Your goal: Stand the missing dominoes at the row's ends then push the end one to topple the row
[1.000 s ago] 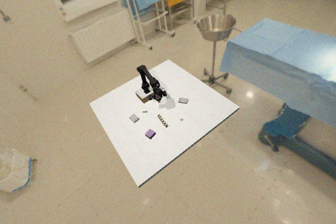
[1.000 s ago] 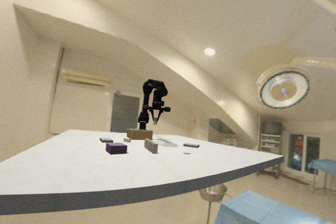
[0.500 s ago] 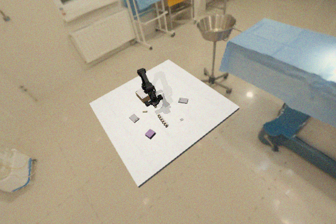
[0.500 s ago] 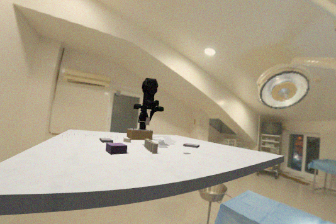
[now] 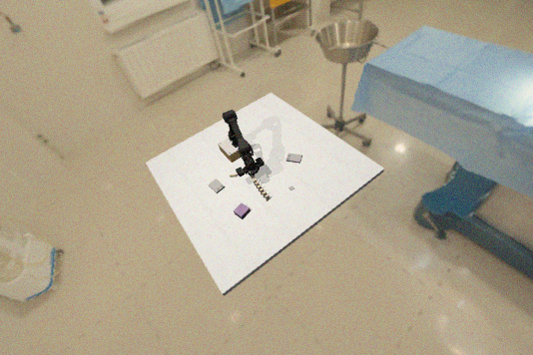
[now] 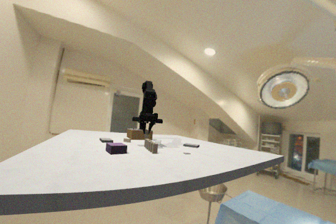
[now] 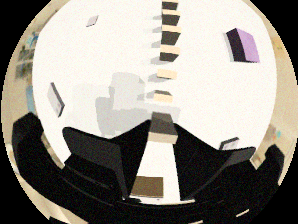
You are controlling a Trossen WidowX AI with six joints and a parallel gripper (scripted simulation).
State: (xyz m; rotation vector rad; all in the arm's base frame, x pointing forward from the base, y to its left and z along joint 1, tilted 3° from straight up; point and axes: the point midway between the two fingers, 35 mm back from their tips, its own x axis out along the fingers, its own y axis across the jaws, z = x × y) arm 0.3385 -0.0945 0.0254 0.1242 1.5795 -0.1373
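A row of several tan dominoes [image 5: 263,190] [image 6: 151,146] [image 7: 168,36] stands on the white table [image 5: 302,214] [image 6: 68,167]. My gripper [image 5: 250,173] [image 6: 146,130] [image 7: 161,124] is low at the row's near end, by the arm's base. It is shut on a tan domino [image 7: 164,129] held upright in the air, in line with the row, close behind the last standing one. In the top and exterior views the held domino is hidden by the fingers. Another tan domino [image 5: 234,176] [image 6: 127,140] lies flat on the table, left of the gripper.
A purple block [image 5: 242,210] [image 6: 116,148] [image 7: 241,44] lies to one side of the row. Flat grey tiles [image 5: 216,185] [image 5: 294,158] [image 6: 106,140] [image 6: 190,145] and a tiny tile [image 5: 291,187] lie around it. A brown box [image 5: 229,151] [image 6: 134,134] sits at the arm's base.
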